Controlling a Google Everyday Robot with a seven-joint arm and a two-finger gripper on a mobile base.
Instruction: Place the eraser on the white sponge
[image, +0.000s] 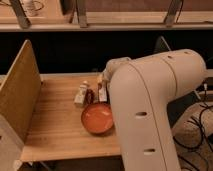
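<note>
Gripper (102, 86) beside the eraser (90, 96)

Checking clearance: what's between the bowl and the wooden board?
Bare tabletop, in the camera view. The gripper sits behind the bowl.

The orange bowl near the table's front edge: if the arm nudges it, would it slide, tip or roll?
The orange bowl looks wide, shallow and upright, so it would probably slide on the smooth wooden table rather than tip. It appears empty, so likely light. The gripper is by the small items behind it.

bulky smooth white arm (150, 100), end effector hidden behind.
</note>
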